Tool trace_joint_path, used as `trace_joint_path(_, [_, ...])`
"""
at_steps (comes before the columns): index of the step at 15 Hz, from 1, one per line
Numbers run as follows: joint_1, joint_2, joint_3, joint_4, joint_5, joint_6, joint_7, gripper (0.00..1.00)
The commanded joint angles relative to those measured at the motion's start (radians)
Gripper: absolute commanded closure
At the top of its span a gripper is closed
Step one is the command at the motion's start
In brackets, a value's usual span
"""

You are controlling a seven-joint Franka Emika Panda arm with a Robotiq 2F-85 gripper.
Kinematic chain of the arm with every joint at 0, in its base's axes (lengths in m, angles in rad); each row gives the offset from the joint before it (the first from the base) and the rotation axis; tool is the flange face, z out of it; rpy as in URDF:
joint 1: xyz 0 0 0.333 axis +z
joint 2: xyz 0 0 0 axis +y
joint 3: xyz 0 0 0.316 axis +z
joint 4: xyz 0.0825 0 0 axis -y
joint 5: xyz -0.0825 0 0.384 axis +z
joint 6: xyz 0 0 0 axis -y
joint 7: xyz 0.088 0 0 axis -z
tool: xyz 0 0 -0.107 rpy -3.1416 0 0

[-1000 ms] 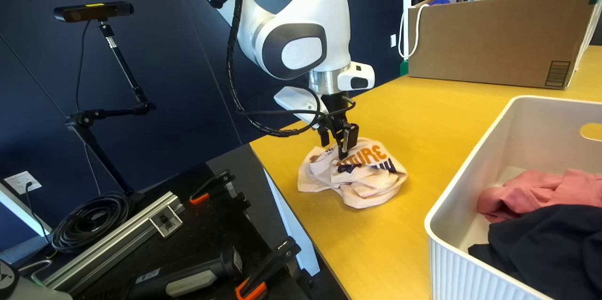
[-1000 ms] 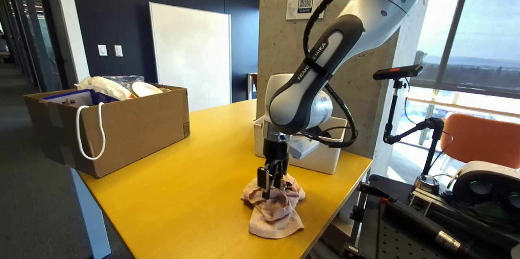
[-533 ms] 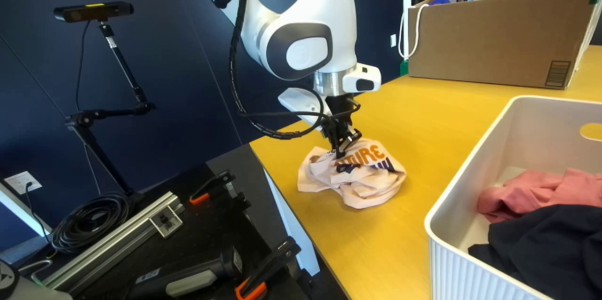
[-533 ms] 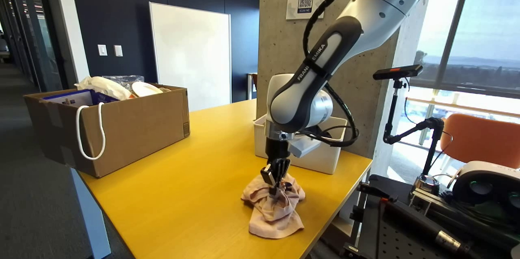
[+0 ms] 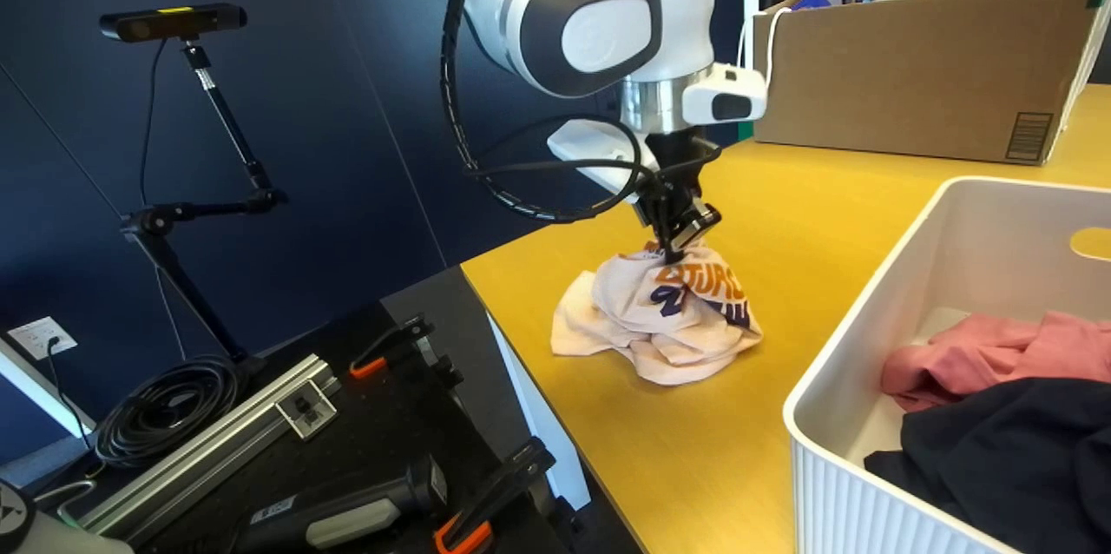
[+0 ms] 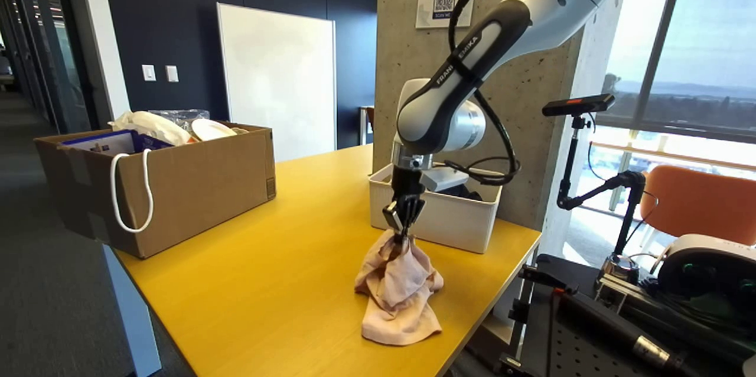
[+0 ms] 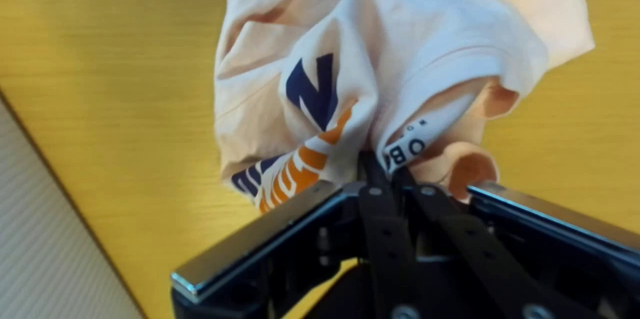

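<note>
A pale pink cloth (image 5: 642,319) with orange and navy lettering, likely a garment, lies bunched near the table's corner. My gripper (image 5: 673,255) is shut on its upper part, which is drawn up into a peak; the lower folds still rest on the table. In an exterior view the cloth (image 6: 404,300) hangs tent-like below the gripper (image 6: 400,239). From the wrist, the fingertips of my gripper (image 7: 385,171) pinch a fold beside a printed white band, and the rest of the cloth (image 7: 440,34) spreads beyond. The fingertips are partly hidden by the fabric.
A white ribbed bin (image 5: 820,484) holding a rose-coloured cloth (image 5: 998,354) and a dark cloth (image 5: 1015,458) stands on the yellow table (image 5: 694,432). Farther off is a full cardboard box (image 6: 201,188). A black cart with tools and a camera stand (image 5: 217,111) adjoins the table edge.
The fingers have gone from open to shut on the cloth. My gripper has since risen, pulling the cloth's top upward, and in an exterior view it has also shifted right.
</note>
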Motion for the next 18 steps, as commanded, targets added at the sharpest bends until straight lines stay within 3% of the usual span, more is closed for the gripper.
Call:
trace_joint_path(1, [-0.064,-0.046,-0.018,0.063,-0.011,-0.040,0.003,0.99])
trace_joint_path(5, [-0.114,0.005,-0.016,0.174,0.009,-0.008,0.005,0.99])
trace_joint_path(9, [-0.137,-0.045,-0.010,0.220,0.017,-0.011,-0.005,0.99])
trace_joint_path(12, [-0.143,-0.035,-0.005,0.256,0.020,0.004,-0.016,0.99])
trace_joint_path(17, [-0.127,-0.135,0.024,0.204,0.004,0.035,-0.075,0.99])
trace_joint_path(18, [-0.114,-0.144,0.026,0.255,-0.005,-0.006,-0.065,0.99])
